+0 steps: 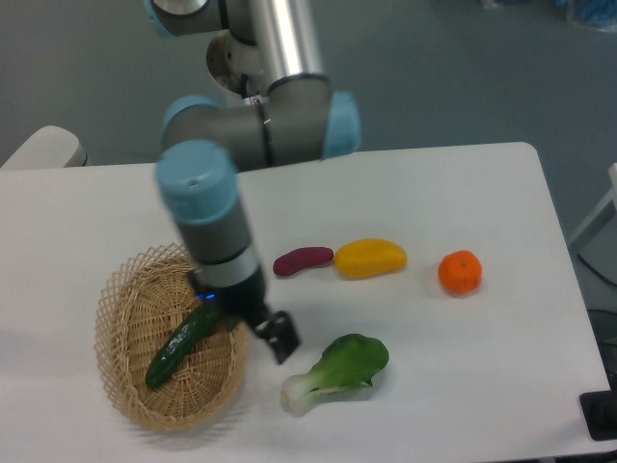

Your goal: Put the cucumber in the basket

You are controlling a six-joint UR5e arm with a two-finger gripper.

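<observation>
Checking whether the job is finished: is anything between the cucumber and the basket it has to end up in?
Nothing visible. The cucumber already lies inside the basket, and the gripper is high above the right rim.

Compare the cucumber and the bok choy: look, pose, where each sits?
Shape: the cucumber is slim, smooth and uniformly dark green; the bok choy is broad and leafy with a white stem end.
Place: the cucumber lies inside the basket; the bok choy lies on the bare table.
Pose: the cucumber runs diagonally, upper end toward the gripper; the bok choy's stem points lower left.
Shared: both green, lying flat, neither held.
</observation>
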